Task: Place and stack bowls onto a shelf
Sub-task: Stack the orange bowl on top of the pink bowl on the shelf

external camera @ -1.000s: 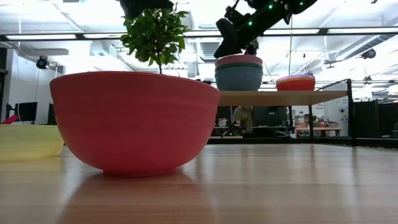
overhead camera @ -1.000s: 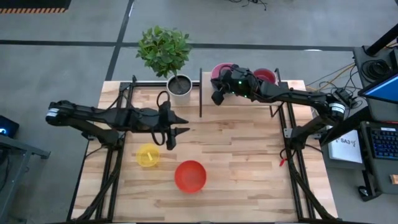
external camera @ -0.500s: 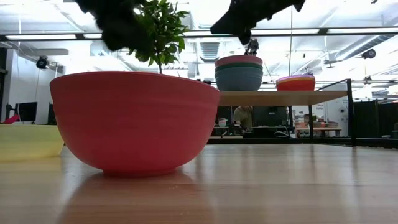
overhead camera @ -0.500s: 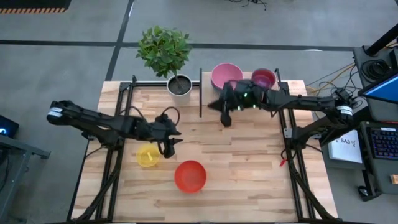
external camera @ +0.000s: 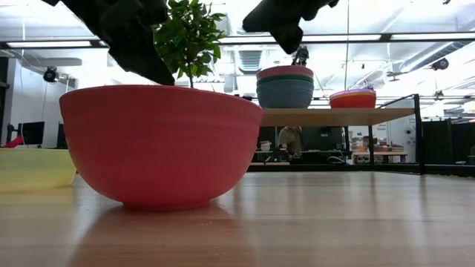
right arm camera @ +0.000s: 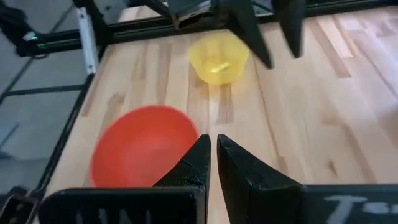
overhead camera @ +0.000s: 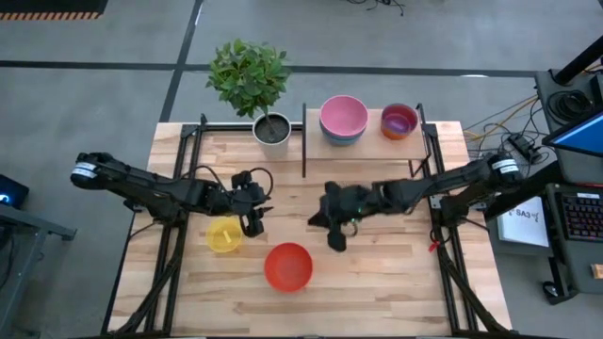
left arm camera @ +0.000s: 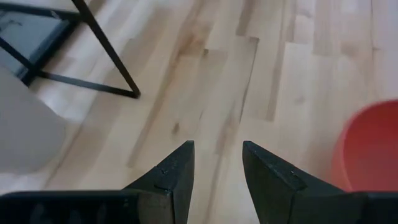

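We saw the red bowl [overhead camera: 288,266] and yellow bowl [overhead camera: 224,234] loose on the bench [overhead camera: 377,273], the rest stacked on the shelf [overhead camera: 372,141]. Left pincer [overhead camera: 255,224], released and empty, hung just beside the yellow. Right pincer [overhead camera: 337,242] was clenched, empty, near the red. We judged both light, stiff, slick plastic: pinch the rim wall.

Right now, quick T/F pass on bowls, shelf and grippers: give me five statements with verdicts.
1. The red bowl is on the shelf. False: it sits on the tabletop.
2. The yellow bowl is on the tabletop. True.
3. The right gripper holds a bowl. False: it is shut on nothing.
4. A pink bowl tops a stack on the shelf. True.
5. The left gripper is shut on the yellow bowl. False: open, empty.
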Available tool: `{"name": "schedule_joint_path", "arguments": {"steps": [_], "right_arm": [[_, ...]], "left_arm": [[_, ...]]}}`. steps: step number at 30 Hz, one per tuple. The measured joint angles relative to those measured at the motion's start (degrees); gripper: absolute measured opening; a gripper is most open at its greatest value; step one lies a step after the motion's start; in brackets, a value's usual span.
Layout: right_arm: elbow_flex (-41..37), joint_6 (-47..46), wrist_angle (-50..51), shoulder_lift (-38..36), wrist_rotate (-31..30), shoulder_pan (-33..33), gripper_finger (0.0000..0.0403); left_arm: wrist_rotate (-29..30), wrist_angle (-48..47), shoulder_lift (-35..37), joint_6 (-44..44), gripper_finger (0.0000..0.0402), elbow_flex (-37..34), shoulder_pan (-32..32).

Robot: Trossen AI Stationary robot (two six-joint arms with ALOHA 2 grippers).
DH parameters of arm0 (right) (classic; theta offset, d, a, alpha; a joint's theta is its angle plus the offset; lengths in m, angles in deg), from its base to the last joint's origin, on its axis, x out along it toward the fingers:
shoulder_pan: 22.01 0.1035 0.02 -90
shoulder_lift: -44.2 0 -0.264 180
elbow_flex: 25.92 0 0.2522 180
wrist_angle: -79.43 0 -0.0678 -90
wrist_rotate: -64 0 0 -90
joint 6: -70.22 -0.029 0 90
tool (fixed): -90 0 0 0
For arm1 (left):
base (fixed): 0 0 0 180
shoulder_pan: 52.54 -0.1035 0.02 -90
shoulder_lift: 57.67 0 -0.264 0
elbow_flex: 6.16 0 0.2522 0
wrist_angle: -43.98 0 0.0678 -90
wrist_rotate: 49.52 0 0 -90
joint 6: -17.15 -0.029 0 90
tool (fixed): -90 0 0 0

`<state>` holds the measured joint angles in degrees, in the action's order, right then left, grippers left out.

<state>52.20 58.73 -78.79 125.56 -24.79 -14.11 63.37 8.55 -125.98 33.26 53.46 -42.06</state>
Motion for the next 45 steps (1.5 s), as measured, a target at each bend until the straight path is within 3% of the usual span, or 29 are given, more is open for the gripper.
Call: {"name": "schedule_joint_path", "arguments": {"steps": [4, 8, 16, 25, 31, 35, 39, 45], "right_arm": [[0.11, -5.22, -0.14, 3.2, -6.1, 3.6, 0.0018], [1.88, -11.45, -0.3, 6.19, -7.28, 4.91, 0.0018], [9.93, -10.88, -0.51, 15.16, -9.81, 7.36, 0.0018], [25.12, -9.47, 21.16, 23.68, -10.39, 7.39, 0.0018], [27.96, -6.92, 26.43, 24.32, -10.36, 7.06, 0.002], [27.97, -6.51, 26.37, 23.07, -10.22, 6.78, 0.0048], [28.06, -8.1, 25.24, 23.41, -10.29, 6.69, 0.0102], [28.06, -8.29, 20.13, 27.76, -10.31, 6.71, 0.018]], "left_arm": [[0.15, -0.75, 0.12, -3.68, 0.0119, 0.03, 0.04], [0.18, -0.77, 0.95, -7.05, 0.0119, 0.57, 0.04], [0.09, 2.27, 1.23, -10.91, 0.0119, -0.95, 1.45], [-0.06, -0.23, 1.74, -10.53, 0.0119, -1.39, 1.85], [-2.78, -4.64, 4.45, -6.55, 0.0119, -2.57, 5.41], [-2.5, -3.84, 6.95, -7.45, 0.0119, -2.94, 7.92], [-2.24, -1.77, 9.34, -8.56, 0.0119, -3.63, 8.9], [3.3, -1.61, 13.77, -8.15, 0.0119, -7.55, 8.87]]}}
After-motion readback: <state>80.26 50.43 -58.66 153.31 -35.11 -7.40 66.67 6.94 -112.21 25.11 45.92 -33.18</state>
